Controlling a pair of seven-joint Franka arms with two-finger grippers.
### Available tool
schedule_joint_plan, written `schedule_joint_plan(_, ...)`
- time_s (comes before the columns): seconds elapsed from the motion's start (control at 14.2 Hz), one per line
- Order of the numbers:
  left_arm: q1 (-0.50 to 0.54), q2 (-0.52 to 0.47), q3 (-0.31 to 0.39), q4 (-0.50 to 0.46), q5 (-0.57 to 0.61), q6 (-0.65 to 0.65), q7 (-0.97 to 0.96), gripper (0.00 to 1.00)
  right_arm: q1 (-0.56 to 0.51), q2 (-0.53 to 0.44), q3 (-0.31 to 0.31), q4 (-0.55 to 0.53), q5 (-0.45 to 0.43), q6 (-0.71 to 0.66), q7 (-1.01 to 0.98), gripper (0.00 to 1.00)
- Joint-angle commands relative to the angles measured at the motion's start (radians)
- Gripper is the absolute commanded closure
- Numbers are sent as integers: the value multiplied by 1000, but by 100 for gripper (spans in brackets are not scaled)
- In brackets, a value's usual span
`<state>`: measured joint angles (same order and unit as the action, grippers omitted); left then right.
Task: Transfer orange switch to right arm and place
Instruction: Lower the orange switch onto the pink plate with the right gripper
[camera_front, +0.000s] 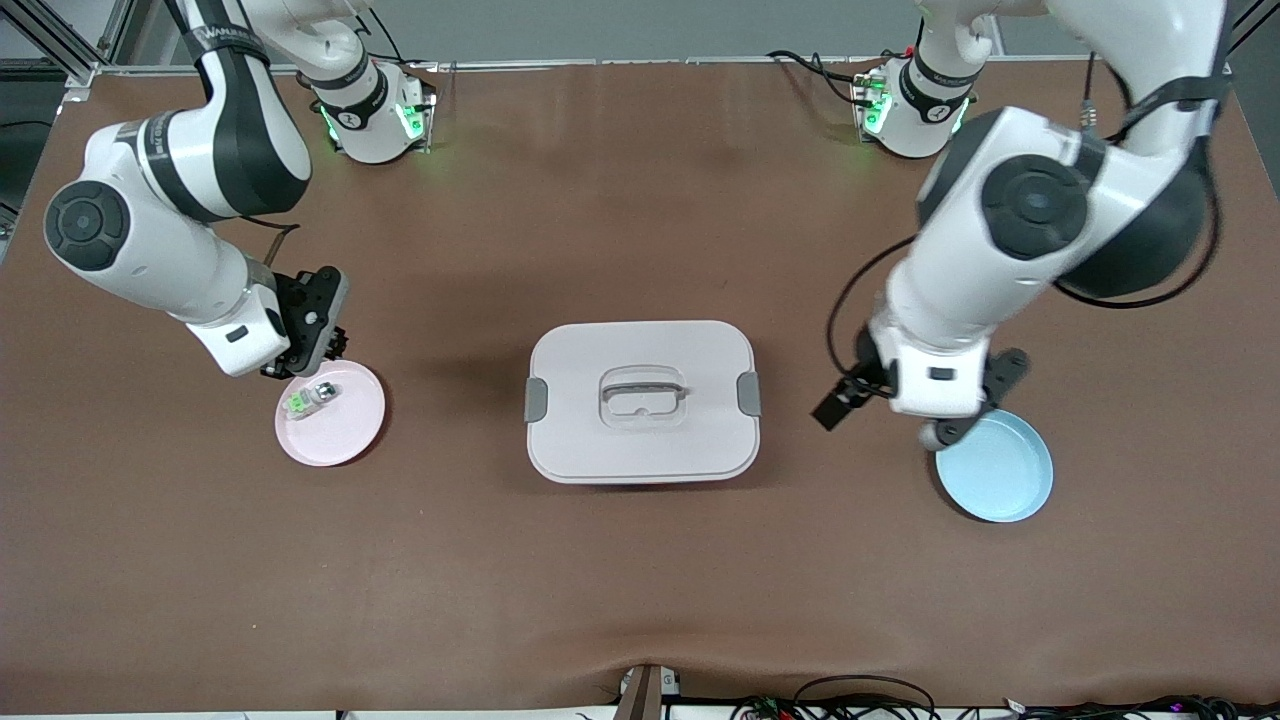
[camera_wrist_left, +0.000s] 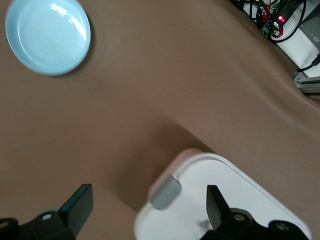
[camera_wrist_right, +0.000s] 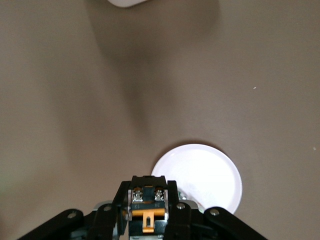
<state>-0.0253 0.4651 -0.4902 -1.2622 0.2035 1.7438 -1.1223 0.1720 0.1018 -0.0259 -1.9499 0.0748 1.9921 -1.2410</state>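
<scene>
A blue plate (camera_front: 1000, 475) lies nearest on the brown counter (camera_front: 640, 580), the left hand (camera_front: 905, 415) above its edge, fingers apart, empty. Farther, the right hand (camera_wrist_right: 147, 212), over a pink plate (camera_front: 345, 435), clamps the orange switch (camera_wrist_right: 146, 220).

high front view, wrist views downward

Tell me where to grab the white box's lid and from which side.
Take the handle at the lid's middle, from straight above, one finger on each long side of its bar: the lid is flat and wide. The left gripper, open over the table, is free; the right gripper holds the orange switch over the pink plate.
</scene>
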Motion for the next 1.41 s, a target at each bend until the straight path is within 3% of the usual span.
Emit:
schedule_joint_plan(0.0,47,-54,-4,-36,42,-59,210,0,-95,-44,15,-160,-6,190,-214,100)
schedule_joint_plan(0.21,103,-94,-5,-37,47,-122,444,0,-131,-33,15,-282,8,406,-310,100)
schedule_joint_plan(0.7,197,-134,-5,-37,47,-156,775,0,-124,146,17,-307,7,683,-341,100)
schedule_joint_plan(1.06,220,-137,-4,-34,47,-156,854,0,-126,283,20,-290,63,698,-328,100)
schedule_joint_plan(1.34,228,-138,-2,-31,47,-156,858,0,-115,285,23,-274,69,695,-325,100)
